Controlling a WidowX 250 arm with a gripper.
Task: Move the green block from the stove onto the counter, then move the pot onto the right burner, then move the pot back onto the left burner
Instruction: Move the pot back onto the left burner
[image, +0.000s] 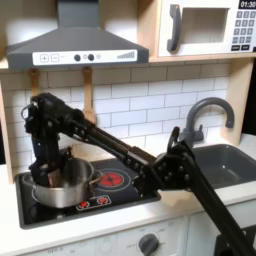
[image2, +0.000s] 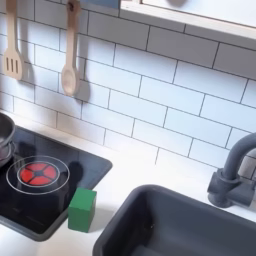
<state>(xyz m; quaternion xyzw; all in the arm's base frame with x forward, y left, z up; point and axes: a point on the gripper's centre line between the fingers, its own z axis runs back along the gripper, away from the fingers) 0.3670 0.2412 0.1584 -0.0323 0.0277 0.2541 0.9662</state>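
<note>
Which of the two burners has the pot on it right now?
The burner on the first exterior view's left, under the pot and gripper; the other red burner lies bare.

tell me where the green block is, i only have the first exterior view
Observer: In the second exterior view the green block stands at the stove's near corner, beside the sink basin.
Operator: on the glass or off it
Observer: Cannot tell for sure. It overlaps the stove's edge line, it is upright, and nothing is touching it.
Operator: is it on the burner ring
Observer: No. The red burner nearest to it is bare, and the block stands apart from the ring.
</note>
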